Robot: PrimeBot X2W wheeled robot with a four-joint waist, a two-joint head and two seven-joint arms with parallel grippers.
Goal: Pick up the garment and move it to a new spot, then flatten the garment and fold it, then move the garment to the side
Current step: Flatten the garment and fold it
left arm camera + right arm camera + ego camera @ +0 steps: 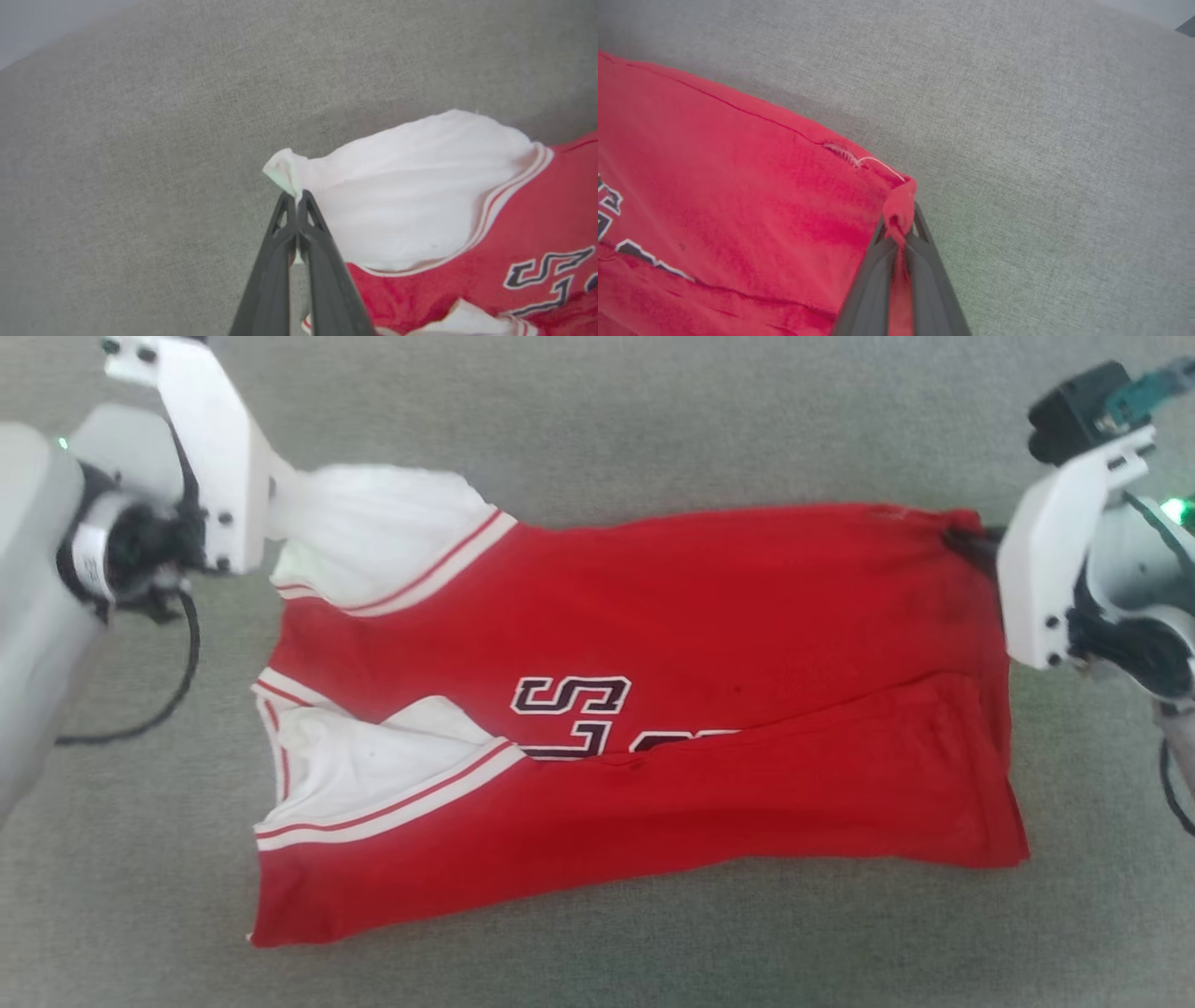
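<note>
The garment [709, 616], a red jersey with white lining and striped trim, lies sideways on the grey surface, its lower half folded up over part of the black lettering. In the left wrist view my left gripper [295, 198] is shut on a pinched corner of the white shoulder part [411, 186]. My right gripper [901, 221] is shut on the far red hem corner [901, 196]; from the head camera its dark fingers [971, 546] meet the cloth at the garment's upper right. Both held corners are drawn slightly off the surface.
Grey woven fabric [597, 420] covers the whole work surface around the garment. My left arm's white mount [215, 448] and a black cable [177, 691] sit at the left. At the right stands the right arm's white mount [1055, 560].
</note>
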